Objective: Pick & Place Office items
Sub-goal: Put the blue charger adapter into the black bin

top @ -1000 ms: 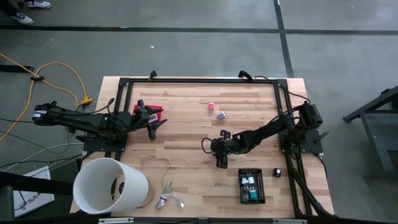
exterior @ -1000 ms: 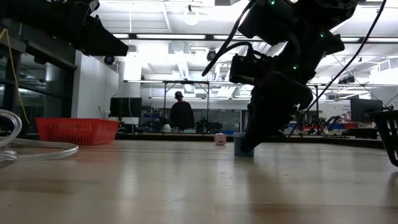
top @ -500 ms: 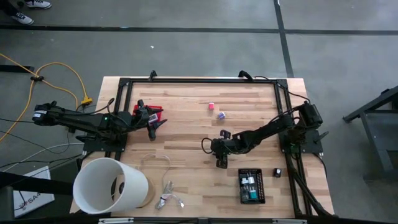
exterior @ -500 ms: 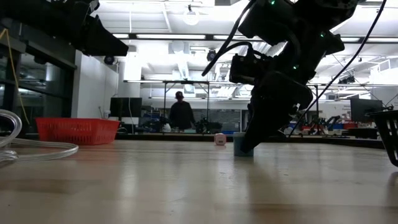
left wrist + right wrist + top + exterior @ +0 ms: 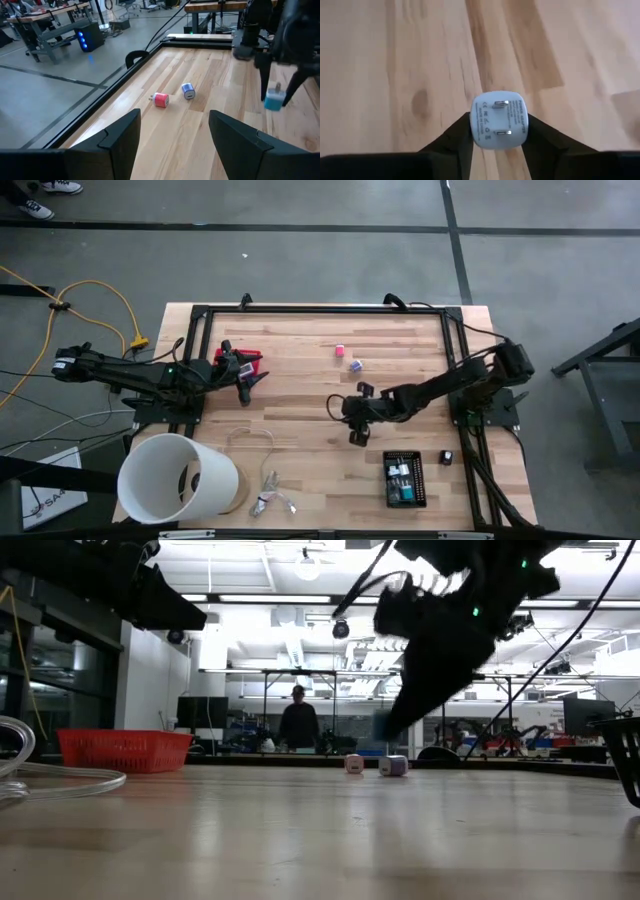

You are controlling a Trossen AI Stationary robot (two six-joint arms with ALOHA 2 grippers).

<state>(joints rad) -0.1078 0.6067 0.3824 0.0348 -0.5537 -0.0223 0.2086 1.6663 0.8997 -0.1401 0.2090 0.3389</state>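
Wood table (image 5: 300,380) w/ pink plug adapter, purple plug adapter, tub (image 5: 180,478) (on side).

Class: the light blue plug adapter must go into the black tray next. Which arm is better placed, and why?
The right. Its gripper already grips the adapter, lifted near the black tray; the left gripper waits open across the table.

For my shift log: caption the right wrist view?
Right tool shut on a pale blue plug adapter, prongs facing the camera, above the wooden table.
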